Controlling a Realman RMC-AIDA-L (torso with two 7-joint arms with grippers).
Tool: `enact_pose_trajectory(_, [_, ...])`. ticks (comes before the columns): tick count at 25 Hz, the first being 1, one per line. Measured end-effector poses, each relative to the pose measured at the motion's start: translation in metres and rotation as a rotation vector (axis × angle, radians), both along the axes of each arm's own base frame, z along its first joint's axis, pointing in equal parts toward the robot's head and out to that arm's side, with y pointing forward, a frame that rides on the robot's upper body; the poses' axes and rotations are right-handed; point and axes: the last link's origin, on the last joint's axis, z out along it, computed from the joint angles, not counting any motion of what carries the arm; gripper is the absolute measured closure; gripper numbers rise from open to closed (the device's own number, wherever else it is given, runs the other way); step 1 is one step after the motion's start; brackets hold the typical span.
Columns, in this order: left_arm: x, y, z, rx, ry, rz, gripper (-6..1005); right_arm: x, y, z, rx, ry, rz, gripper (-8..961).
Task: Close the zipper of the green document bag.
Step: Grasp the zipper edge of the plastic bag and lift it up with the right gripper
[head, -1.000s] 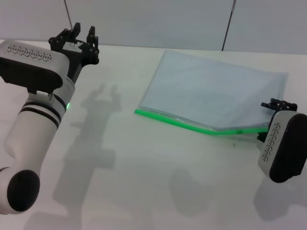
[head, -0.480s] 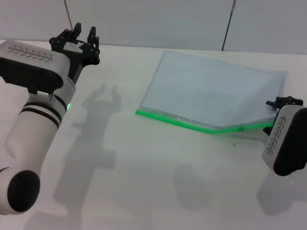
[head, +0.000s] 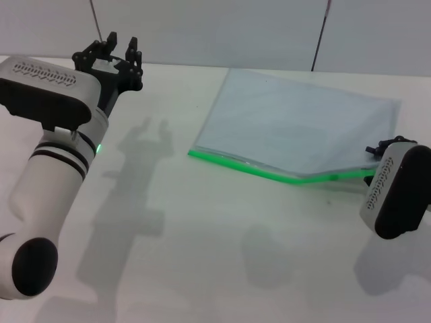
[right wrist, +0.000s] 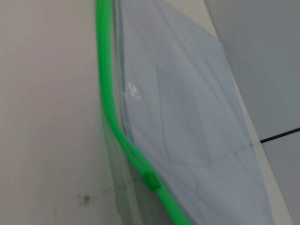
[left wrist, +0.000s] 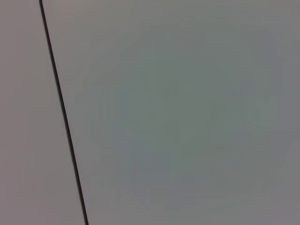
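Note:
The green document bag lies flat on the white table, a pale blue-grey pouch, also filling the right wrist view. Its zipper is the bright green strip along the near edge, seen close as a curved green line. A small green slider sits on it, toward the right end. That right end is raised off the table where it meets my right gripper, which is mostly hidden behind its own wrist. My left gripper hangs open in the air at the far left, away from the bag.
The white table stretches in front of the bag. Grey wall panels with a dark seam stand behind the table. My left arm's white forearm fills the left side.
My right arm swung slightly out to the right, then back. The zipper's kink has flattened a bit. The left gripper has barely risen.

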Motion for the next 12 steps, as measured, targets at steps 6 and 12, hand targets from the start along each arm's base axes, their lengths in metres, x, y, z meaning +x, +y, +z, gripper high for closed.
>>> enact_pose_trajectory(6, [0.0, 0.001, -0.004, -0.03, -0.002, 0.01, 678, 0.0, 0.002, -0.001, 0.008, 0.03, -0.029, 719])
enact_pose_trajectory(12, [0.005, 0.002, -0.007, -0.066, -0.012, 0.013, 678, -0.013, -0.002, 0.009, 0.045, 0.076, -0.007, 777])
